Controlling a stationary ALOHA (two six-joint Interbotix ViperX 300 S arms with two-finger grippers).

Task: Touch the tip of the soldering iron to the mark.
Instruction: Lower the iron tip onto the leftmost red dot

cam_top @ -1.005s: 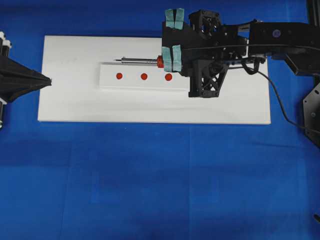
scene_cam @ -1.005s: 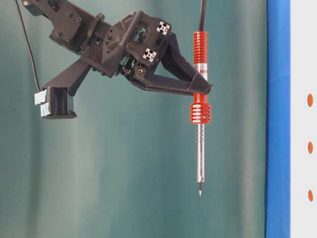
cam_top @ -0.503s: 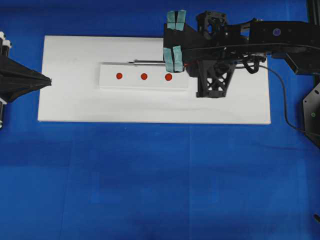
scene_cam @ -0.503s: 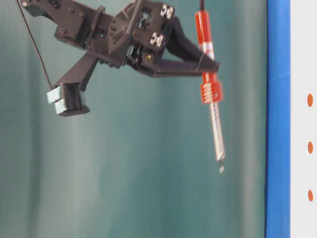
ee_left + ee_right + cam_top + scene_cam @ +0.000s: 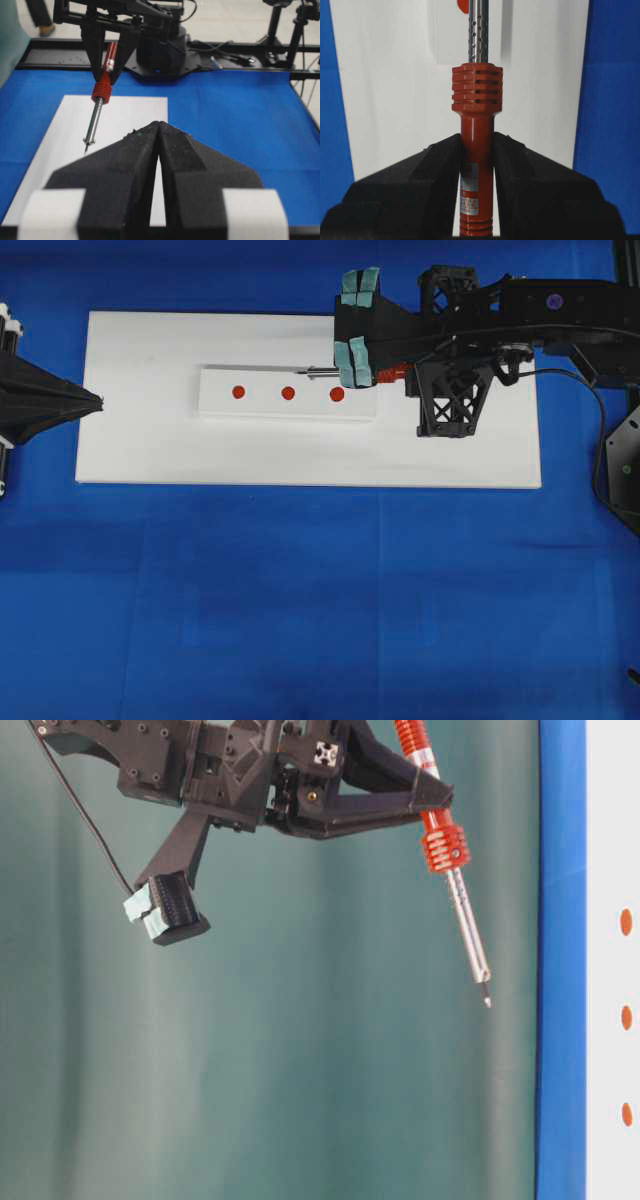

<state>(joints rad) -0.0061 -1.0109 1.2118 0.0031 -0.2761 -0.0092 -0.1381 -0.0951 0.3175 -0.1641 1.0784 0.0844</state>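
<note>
The soldering iron point(image 5: 385, 370) hangs in the air over the white strip point(image 5: 270, 408), with my right gripper point(image 5: 402, 368) shut on its red-orange handle point(image 5: 476, 135). Its silver shaft point(image 5: 467, 925) tilts toward the board, and the tip point(image 5: 487, 1003) stays clear of the surface. Seen from overhead, the tip point(image 5: 300, 370) lies over the strip's far edge, between the middle dot point(image 5: 288, 393) and the mark point(image 5: 337, 394), the right-hand dot. A red dot point(image 5: 463, 5) peeks beside the shaft in the right wrist view. My left gripper point(image 5: 97, 400) is shut and empty at the board's left edge.
The white board point(image 5: 150, 450) lies on a blue cloth point(image 5: 300, 590). A third red dot point(image 5: 238, 392) sits at the strip's left end. The iron's black cord point(image 5: 565, 390) trails to the right. The right arm's base point(image 5: 160, 50) stands beyond the board.
My right gripper drew back to the right and tipped the iron toward the board. The tip travelled from above the left dot to between the middle and right dots. The left arm stayed still.
</note>
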